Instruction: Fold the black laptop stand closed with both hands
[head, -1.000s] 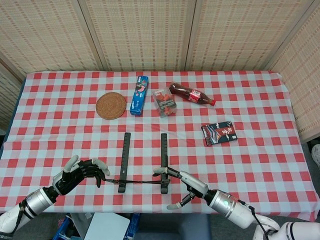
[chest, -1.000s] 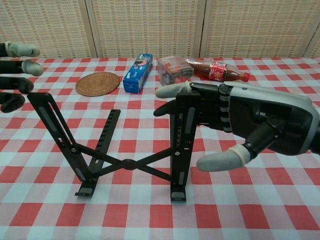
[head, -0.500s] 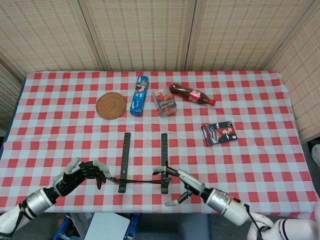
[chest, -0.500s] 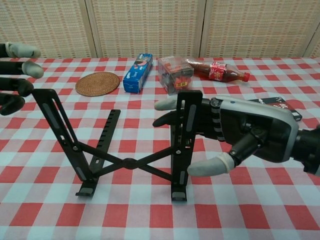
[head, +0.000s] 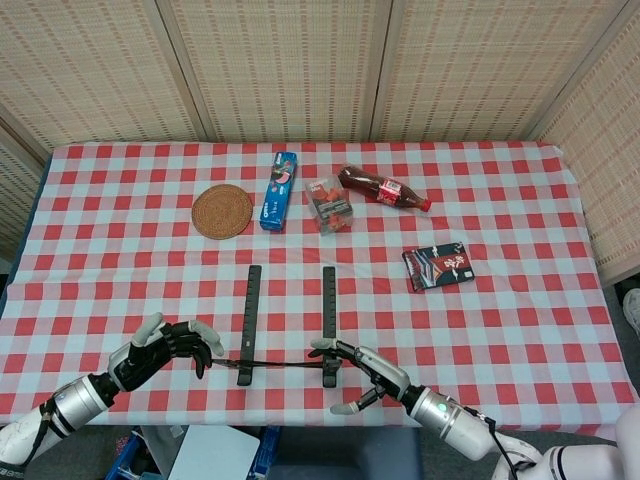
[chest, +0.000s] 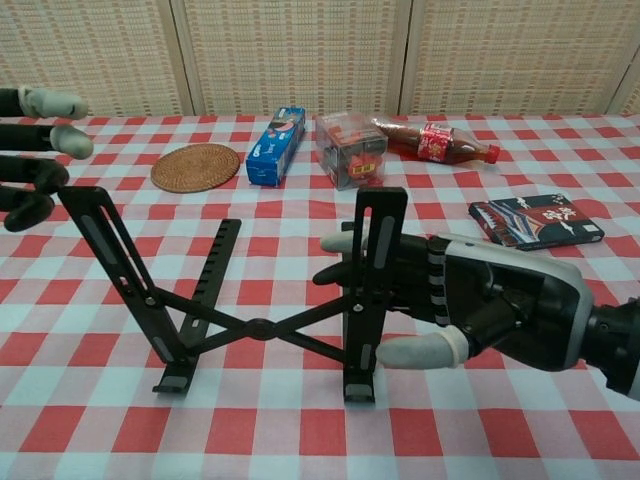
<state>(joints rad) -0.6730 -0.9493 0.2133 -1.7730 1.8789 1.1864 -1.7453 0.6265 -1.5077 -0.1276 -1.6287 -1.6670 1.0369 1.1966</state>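
While its fingers reach around the right upright of the black laptop stand (chest: 260, 300), the right hand (chest: 480, 310) rests against that bar with thumb apart, though whether it truly grips it I cannot tell. At the far left the left hand (chest: 35, 150) has its fingers loosely spread, fingertips near the top of the left bar, holding nothing. Still unfolded, the stand sits at the near edge of the checkered surface (head: 520, 330).
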